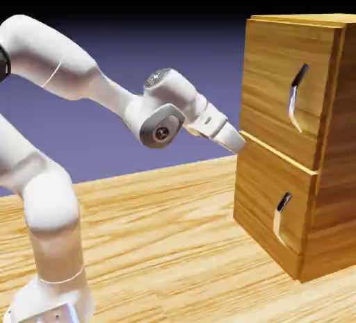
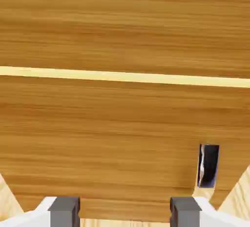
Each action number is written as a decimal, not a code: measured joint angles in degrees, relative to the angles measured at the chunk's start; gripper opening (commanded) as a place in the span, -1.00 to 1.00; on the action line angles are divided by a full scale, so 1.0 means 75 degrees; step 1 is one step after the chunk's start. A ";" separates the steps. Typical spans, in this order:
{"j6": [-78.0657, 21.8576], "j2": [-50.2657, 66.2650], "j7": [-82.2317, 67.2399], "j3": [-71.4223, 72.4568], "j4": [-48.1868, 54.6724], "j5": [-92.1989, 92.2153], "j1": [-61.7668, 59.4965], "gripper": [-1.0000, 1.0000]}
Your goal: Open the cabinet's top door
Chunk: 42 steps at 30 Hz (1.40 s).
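Beside the cabinet (image 1: 292, 141), at its near edge, your gripper (image 1: 233, 137) hangs with fingers spread and empty, since the top door's handle (image 1: 297, 96) sits further along.

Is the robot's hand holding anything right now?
No. The gripper is open and empty, close to the cabinet; the top door's handle is untouched.

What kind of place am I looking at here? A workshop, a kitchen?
Most likely neither: it looks like a computer-rendered test scene. A white robot arm stands on a bare wooden table facing a lone two-door wooden cabinet, and behind them is only a plain blue-violet backdrop, no walls or furnishings.
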 measured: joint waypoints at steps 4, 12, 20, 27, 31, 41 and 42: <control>-0.0062 -0.0164 0.0994 -0.0494 0.0233 -0.1329 0.0448 0.00; -0.0186 -0.0491 0.2982 -0.1481 0.0699 -0.3987 0.1343 0.00; -0.0310 -0.0819 0.4971 -0.2468 0.1165 -0.6645 0.2239 0.00; -0.0419 -0.1106 0.6710 -0.3332 0.1573 -0.8970 0.3022 0.00; -0.0481 -0.1270 0.7704 -0.3825 0.1806 -1.0299 0.3470 0.00; -0.0636 -0.1679 1.0190 -0.5059 0.2389 -1.3622 0.4589 0.00; -0.0651 -0.1720 1.0438 -0.5183 0.2447 -1.3954 0.4701 0.00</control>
